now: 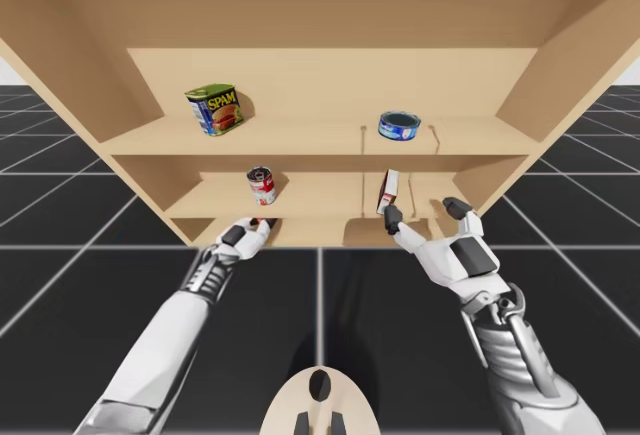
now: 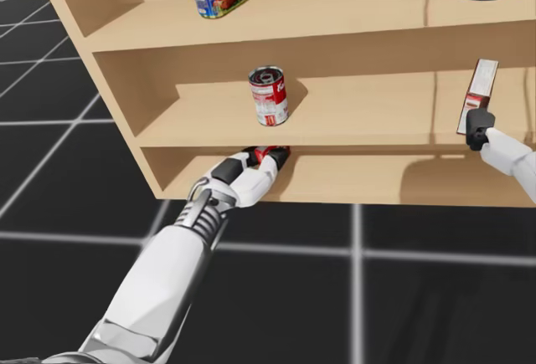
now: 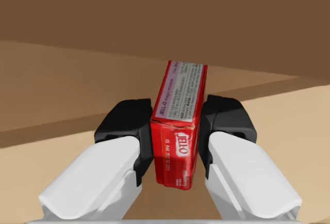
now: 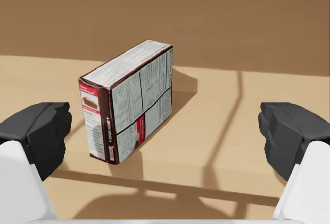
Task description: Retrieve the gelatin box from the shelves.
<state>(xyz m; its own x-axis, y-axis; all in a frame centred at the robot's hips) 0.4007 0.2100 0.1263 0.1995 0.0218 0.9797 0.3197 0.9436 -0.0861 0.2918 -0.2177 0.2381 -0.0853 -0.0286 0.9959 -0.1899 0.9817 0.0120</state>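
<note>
A light wooden shelf unit (image 1: 320, 137) with three levels stands in front of me over a dark gridded floor.

My left gripper (image 3: 176, 125) reaches into the lowest level, its two black-tipped fingers clamped on the long sides of a small red cardboard gelatin box (image 3: 183, 87). The box lies between the fingers with one short end facing the wrist and its length running ahead, just above the bottom board. In the high view it sits at 6 o'clock from a red-and-white cylindrical metal can (image 1: 262, 185), which stands one level up.

My right gripper (image 4: 164, 131) is at the middle level with its fingers wide apart and holding nothing. A brown-and-white upright cardboard box (image 4: 129, 105) stands ahead of it, apart from both fingers. In the high view this box is at 3 o'clock from the can.

On the top level are a blue-and-yellow rectangular tin (image 1: 215, 109) at 11 o'clock from the can and a flat blue round can (image 1: 400, 126) at 2 o'clock.

The step in hand appears to be drawing the gelatin box out of the shelf. To do it well, I judge that the left arm should pull straight back towards my torso, firm in its squeeze. The box should ride level between the bottom board and the board overhead, scraping neither. The right arm is best kept off the brown-and-white box.
</note>
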